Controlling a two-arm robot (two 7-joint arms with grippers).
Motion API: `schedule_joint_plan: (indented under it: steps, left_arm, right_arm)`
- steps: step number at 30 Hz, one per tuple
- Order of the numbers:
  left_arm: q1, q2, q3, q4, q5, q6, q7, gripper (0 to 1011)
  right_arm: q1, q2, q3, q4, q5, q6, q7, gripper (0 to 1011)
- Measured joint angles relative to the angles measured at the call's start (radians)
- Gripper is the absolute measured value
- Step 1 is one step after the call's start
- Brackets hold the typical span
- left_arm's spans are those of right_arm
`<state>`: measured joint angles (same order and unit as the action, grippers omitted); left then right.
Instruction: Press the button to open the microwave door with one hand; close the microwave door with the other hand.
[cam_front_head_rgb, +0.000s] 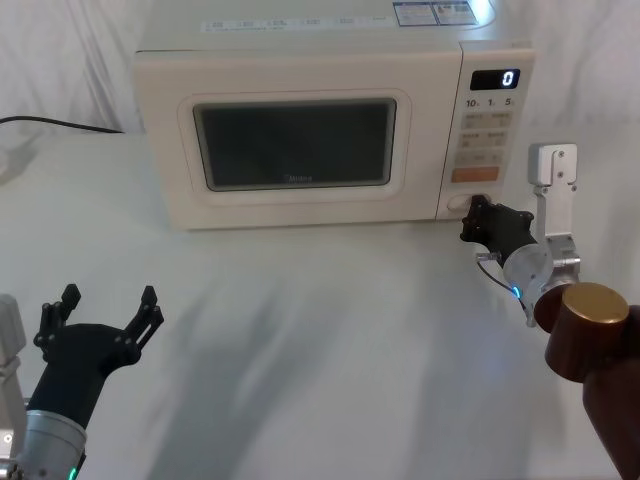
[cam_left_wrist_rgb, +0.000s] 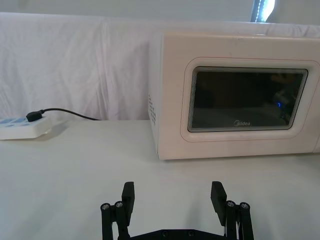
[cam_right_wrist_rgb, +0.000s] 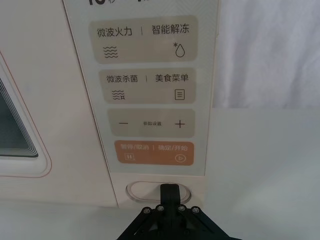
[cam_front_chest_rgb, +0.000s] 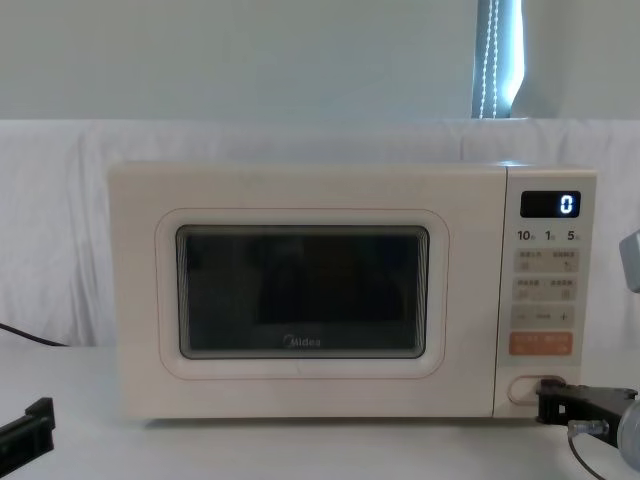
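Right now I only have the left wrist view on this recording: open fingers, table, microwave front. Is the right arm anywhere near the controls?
Observer: Yes. The right gripper is at the panel's bottom, its tip on the button, fingers shut together.
Operator: Has the door popped open?
Observer: No. In the chest view the microwave door sits flush with the control panel.
Operator: Where is my left arm relative to the door?
Observer: The left gripper hovers low over the table, well in front of the door's left side, touching nothing.
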<state>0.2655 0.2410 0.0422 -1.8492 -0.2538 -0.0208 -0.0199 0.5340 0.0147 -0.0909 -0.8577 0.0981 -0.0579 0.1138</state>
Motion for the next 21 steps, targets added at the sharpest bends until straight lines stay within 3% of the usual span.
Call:
schedule_joint_plan:
  steps: [21]
  left_arm:
    - [0.000, 0.000, 0.000, 0.000, 0.000, 0.000, 0.000, 1001]
  right_arm:
    - [0.043, -0.014, 0.004, 0.065, -0.008, -0.019, -0.007, 0]
